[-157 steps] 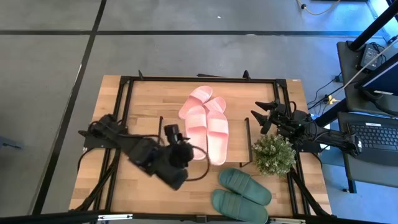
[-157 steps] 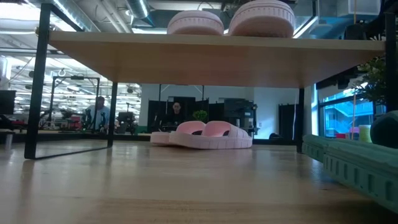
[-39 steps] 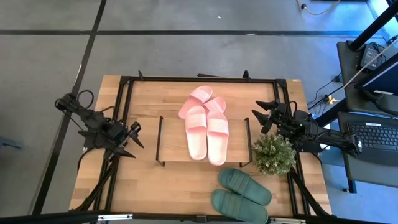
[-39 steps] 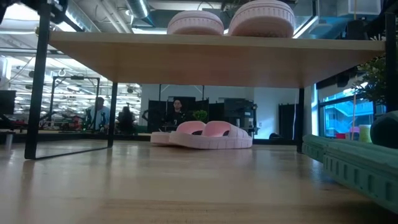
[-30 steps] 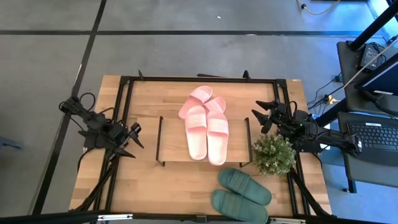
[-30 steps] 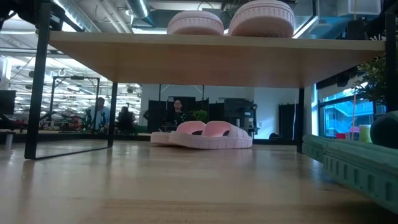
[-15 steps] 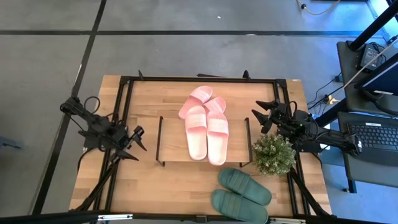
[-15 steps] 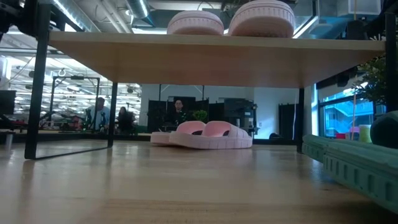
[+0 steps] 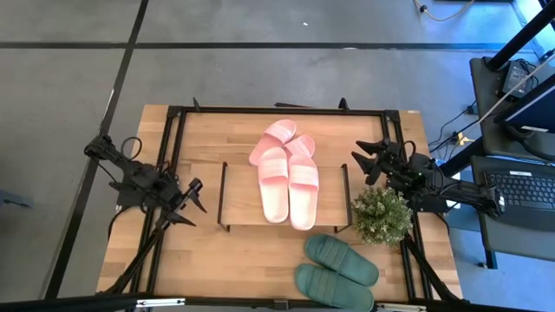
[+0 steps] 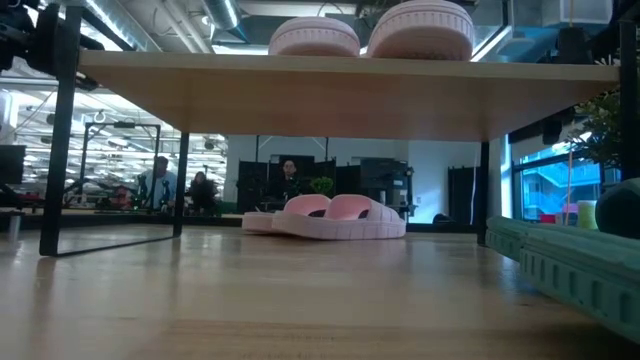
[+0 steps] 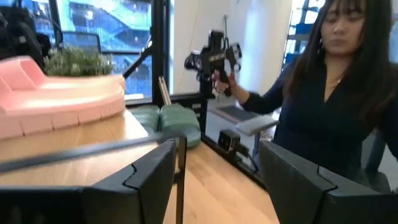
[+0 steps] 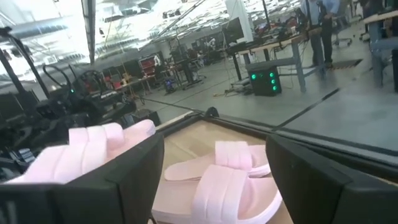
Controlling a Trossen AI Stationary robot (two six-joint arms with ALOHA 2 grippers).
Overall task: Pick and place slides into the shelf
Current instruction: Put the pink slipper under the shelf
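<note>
One pair of light pink slides (image 9: pixel 289 183) already lies on the wooden top board of the shelf (image 9: pixel 238 204) at the middle of the table (image 9: pixel 217 260). A second pink pair (image 9: pixel 282 139) lies on the table just beyond the shelf's far edge, one sandal overlapping the other. The dark green pair (image 9: pixel 334 265) lies on the table near the front edge, right of centre and close to the potted plant (image 9: pixel 381 214). The left gripper (image 9: pixel 192 204) hangs over the left part of the table, just left of the shelf, with its fingers spread wide and holding nothing. The right gripper (image 9: pixel 371 161) waits at the right side of the table, beyond the plant, also spread wide and empty. In the left wrist view a person (image 11: pixel 336 93) stands beyond the table holding a handheld device (image 11: pixel 214 55). The slides appear light, soft and flexible, with a matte rubber surface that should grip well. The wide strap is probably the best place to take hold, or the sole edge at mid-length; a grasp at the toe or heel would likely let the sandal droop. The overlapping pink pair may shift together when one is lifted.
</note>
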